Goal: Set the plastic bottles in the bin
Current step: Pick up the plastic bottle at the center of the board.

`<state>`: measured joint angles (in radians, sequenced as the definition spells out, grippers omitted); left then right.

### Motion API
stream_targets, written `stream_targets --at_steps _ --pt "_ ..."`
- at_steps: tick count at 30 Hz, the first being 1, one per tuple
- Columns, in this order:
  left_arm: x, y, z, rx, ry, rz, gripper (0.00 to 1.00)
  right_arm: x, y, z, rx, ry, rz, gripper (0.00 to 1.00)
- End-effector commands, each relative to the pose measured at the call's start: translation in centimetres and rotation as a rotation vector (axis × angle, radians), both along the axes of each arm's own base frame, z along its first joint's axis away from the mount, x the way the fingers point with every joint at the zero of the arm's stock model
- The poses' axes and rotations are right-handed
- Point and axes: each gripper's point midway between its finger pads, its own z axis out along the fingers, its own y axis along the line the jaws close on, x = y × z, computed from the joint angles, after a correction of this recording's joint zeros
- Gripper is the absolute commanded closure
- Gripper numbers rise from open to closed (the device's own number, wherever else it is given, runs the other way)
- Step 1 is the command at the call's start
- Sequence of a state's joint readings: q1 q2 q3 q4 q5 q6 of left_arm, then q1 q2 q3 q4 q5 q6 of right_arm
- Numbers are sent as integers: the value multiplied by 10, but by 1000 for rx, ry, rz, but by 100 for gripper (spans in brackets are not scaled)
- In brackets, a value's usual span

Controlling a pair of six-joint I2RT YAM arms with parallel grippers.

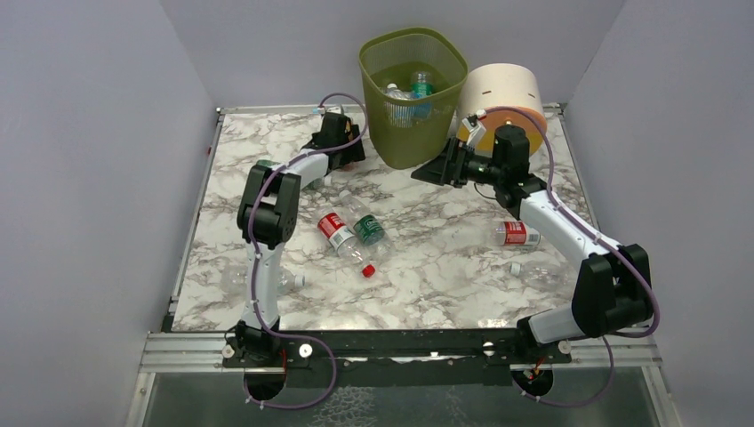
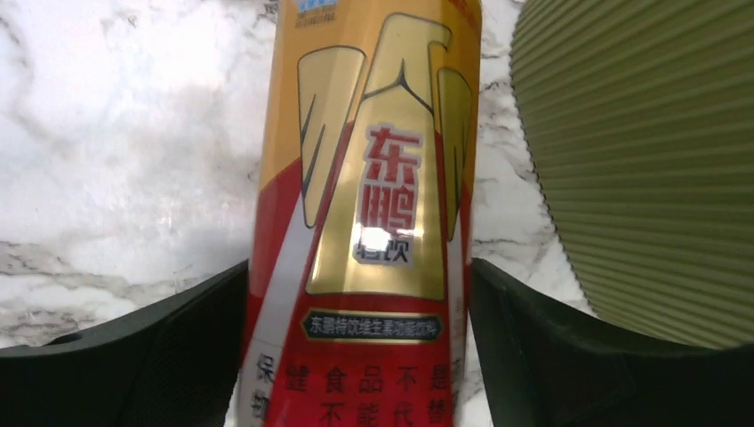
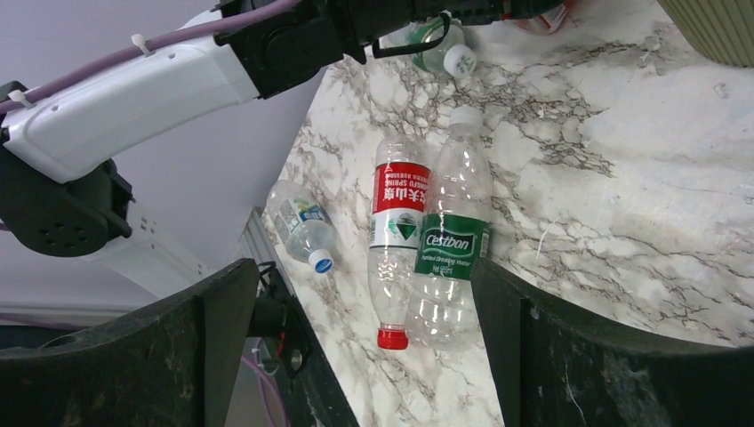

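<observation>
The left end effector (image 2: 357, 276) is closing on a plastic bottle with a gold, orange and red label (image 2: 373, 178); in the left wrist view we see its two dark fingers (image 2: 169, 356) on either side of the label. This bottle sits low over the white marble-patterned table (image 1: 445, 276), just beside the ribbed wall of the tall olive-green mesh bin (image 1: 413, 98), on the bin's left side.

The right end effector (image 3: 366, 267) is spread wide with nothing between its fingers. We see it hanging in front of the bin's lower right side, turned toward the middle of the table.

Inside the bin we count at least two clear bottles, one with a green label (image 1: 422, 85) and one paler (image 1: 394, 92). A cream drum with an orange face (image 1: 507, 89) stands behind the right arm, touching the bin.

On the table, a clear bottle with a red label and red cap (image 3: 396, 240) lies side by side with a clear bottle with a green label (image 3: 449, 240), touching it. A small clear bottle with a blue cap (image 3: 302, 227) lies near the left edge. To the right we find another red-labelled bottle (image 1: 516, 234) beside the right forearm, and a bare clear bottle (image 1: 533, 271) near it
</observation>
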<state>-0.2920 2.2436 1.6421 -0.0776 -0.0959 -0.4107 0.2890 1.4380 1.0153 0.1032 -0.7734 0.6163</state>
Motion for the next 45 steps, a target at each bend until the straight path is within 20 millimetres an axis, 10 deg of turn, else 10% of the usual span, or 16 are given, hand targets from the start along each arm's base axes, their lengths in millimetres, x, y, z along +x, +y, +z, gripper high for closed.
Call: stream_targets --at_steps 1,10,24,45 --pt "-10 6 13 9 -9 31 15 -6 5 3 24 -14 32 9" --pt "-20 11 30 10 -28 43 32 -10 5 7 32 -19 37 9" --pt "-66 7 107 -100 -107 -15 32 -14 6 23 37 -44 46 9" --pt "-253 -39 179 -461 -143 -400 32 -17 23 53 82 -58 107 8"
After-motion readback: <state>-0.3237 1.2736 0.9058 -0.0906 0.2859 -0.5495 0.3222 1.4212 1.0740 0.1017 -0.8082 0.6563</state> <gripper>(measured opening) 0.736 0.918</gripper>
